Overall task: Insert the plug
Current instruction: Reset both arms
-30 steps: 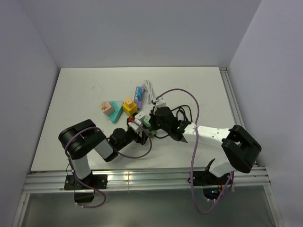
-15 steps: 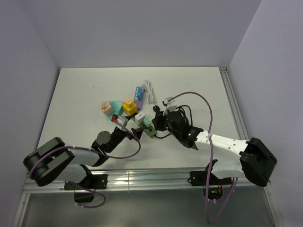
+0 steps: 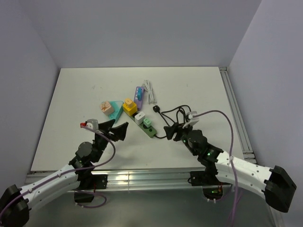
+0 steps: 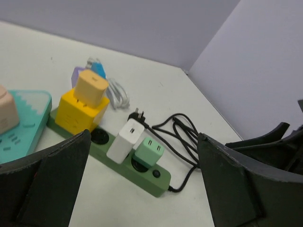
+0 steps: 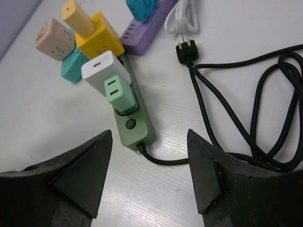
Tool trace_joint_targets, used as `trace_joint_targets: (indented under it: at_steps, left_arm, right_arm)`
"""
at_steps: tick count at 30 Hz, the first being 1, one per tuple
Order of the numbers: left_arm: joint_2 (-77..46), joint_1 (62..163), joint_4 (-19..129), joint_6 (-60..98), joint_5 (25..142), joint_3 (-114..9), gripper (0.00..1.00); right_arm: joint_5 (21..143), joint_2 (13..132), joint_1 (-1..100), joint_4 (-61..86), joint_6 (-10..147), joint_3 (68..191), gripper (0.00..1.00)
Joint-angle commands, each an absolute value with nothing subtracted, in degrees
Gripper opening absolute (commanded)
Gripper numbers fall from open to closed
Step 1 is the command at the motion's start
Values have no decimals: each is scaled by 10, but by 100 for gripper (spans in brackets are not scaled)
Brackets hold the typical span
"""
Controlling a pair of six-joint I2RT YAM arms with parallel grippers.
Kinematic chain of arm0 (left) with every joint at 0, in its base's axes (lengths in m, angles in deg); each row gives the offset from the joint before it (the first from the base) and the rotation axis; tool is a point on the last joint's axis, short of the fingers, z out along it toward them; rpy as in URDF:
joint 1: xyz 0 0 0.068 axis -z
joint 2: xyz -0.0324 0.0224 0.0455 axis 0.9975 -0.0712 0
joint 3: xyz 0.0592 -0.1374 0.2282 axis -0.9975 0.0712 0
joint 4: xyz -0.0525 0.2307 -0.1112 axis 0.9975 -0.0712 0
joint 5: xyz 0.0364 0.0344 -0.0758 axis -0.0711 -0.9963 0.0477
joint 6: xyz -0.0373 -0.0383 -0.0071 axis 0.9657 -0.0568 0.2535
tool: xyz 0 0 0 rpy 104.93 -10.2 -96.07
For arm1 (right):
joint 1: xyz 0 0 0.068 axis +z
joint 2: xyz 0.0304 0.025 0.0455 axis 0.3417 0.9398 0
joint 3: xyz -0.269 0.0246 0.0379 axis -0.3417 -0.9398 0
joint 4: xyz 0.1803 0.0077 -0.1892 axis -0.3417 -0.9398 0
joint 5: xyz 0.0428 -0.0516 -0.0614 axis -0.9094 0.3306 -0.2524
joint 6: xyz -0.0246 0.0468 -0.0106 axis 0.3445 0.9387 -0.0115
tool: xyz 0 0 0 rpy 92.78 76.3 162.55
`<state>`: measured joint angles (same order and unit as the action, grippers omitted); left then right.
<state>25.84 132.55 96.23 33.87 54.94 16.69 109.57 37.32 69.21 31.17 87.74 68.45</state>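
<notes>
A mint-green plug (image 3: pixel 147 123) (image 4: pixel 148 152) (image 5: pixel 120 94) stands in the socket nearest the switch of a green power strip (image 3: pixel 152 132) (image 4: pixel 158 182) (image 5: pixel 138 131). A white plug (image 3: pixel 139 117) (image 4: pixel 125 140) (image 5: pixel 105 71) sits in the socket beside it. My left gripper (image 3: pixel 114 127) (image 4: pixel 144 189) hangs open to the left of the strip, nothing between its fingers. To the right of the strip's cord end my right gripper (image 3: pixel 175 132) (image 5: pixel 149 144) is open and empty.
A yellow cube adapter (image 3: pixel 129 107) (image 5: pixel 102 33) carrying a tan plug, a teal strip (image 3: pixel 113 113) with a beige adapter (image 3: pixel 105 107), a purple strip (image 3: pixel 139 92) and a white cable (image 3: pixel 150 90) lie behind. The strip's black cord (image 3: pixel 175 113) (image 5: pixel 265 104) coils to the right.
Both arms have drawn back from the green strip toward the near edge. The right gripper has opened and let go; the left has opened wider. The mint-green plug stays in its socket.
</notes>
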Motion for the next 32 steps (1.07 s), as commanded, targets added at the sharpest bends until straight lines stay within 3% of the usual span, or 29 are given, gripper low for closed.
trace_joint_targets:
  at_steps: [1,5,13,32]
  left_arm:
    - [301,1324,821,430,511,171,100]
    - [332,1324,706,491,471,143,99]
    - [321,1324,676,568,473,171,100]
    - [370,1324,599,578,466,157,100]
  right_arm:
    - [1133,300,698,312,914,655,72]
    - [1138,205,697,239,940,633,72]
    - [1092,62,697,139,996,603,72]
    - [1096,58,698,106,1012,605,72]
